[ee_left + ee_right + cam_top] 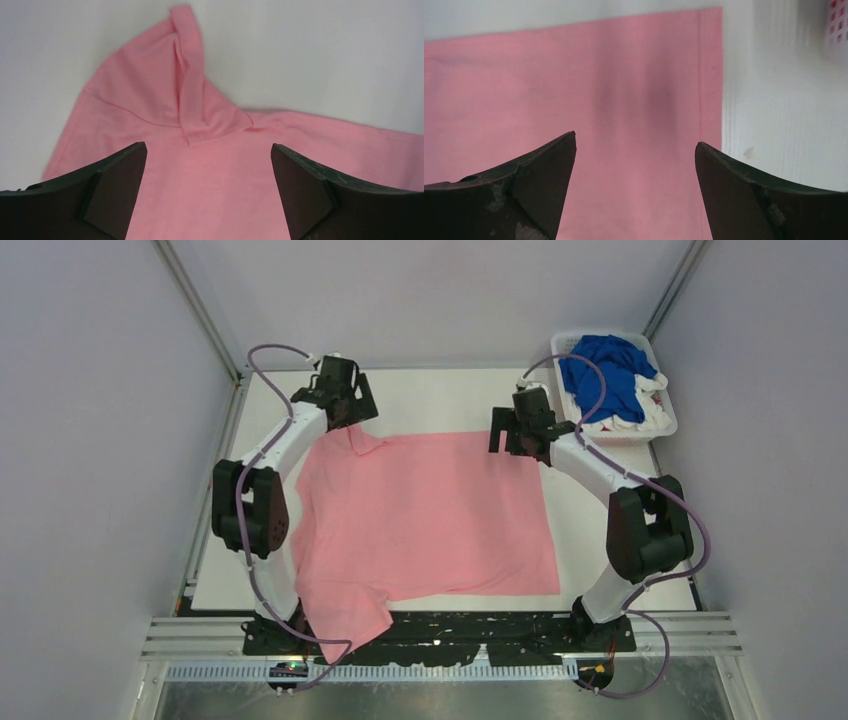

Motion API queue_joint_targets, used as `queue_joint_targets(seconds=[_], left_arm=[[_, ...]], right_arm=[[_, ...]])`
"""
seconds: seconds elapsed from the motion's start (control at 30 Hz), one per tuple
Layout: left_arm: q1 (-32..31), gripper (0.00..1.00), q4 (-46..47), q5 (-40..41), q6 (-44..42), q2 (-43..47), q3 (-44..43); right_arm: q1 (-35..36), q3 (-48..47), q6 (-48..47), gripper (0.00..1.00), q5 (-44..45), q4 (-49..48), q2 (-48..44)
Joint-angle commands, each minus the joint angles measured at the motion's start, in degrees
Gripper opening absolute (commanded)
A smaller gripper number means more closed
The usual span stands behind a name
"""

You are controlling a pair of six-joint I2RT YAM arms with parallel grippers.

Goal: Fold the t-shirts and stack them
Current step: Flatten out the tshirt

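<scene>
The fingers [112, 190] of the left gripper [208, 147] stand wide apart and hold nothing. They hang over the pink shirt [430, 510], at its far sleeve [192, 80]. The left wrist view shows us this sleeve creased and partly doubled over itself, which the top view hardly lets us see. The right gripper [635, 140] is spread just as wide, also with nothing between its fingers, above the far right corner of the same shirt. There the right wrist view shows the stitched hem [700, 75] lying straight and flat.

Only the top view gives us the whole shirt. It is spread out on the white table [440, 400], sleeves to the left and hem to the right, and the near sleeve hangs over the near edge. At the far right corner of the table stands a white basket [600, 333]. In it a blue shirt [605, 370] lies on top of white cloth [640, 420]. The right wrist view catches only a corner of this basket.
</scene>
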State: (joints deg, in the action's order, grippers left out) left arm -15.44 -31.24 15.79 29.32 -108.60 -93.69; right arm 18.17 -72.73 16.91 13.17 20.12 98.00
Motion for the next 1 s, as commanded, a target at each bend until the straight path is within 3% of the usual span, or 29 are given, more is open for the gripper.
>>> queue_joint_targets(seconds=[0.0, 0.17, 0.3, 0.43, 0.87, 0.97], left_arm=[[1.8, 1.0, 6.5, -11.7, 7.8, 2.5, 6.8], [3.9, 0.98, 8.2, -19.0, 13.1, -0.9, 8.7], [5.3, 0.86, 10.1, -24.5, 16.2, -4.2, 8.4], [5.8, 0.76, 8.8, -25.0, 17.3, -6.9, 7.2], [5.9, 0.68, 8.3, -27.0, 21.2, -6.5, 10.2], [5.9, 0.68, 7.4, -24.0, 19.9, -4.8, 11.3]], right_arm=[[0.3, 9.0, 2.7, 0.95, -11.6, -8.4, -6.4], [0.3, 13.6, 2.7, 0.95, -14.6, -9.4, -7.6], [0.3, 13.9, 2.5, 0.95, -16.1, -9.5, -6.4], [0.3, 13.8, 2.4, 0.95, -17.0, -9.5, -5.5], [0.2, 13.8, 2.0, 0.95, -17.2, -9.5, -3.9], [0.2, 13.6, 1.0, 0.95, -18.3, -10.1, -3.7]])
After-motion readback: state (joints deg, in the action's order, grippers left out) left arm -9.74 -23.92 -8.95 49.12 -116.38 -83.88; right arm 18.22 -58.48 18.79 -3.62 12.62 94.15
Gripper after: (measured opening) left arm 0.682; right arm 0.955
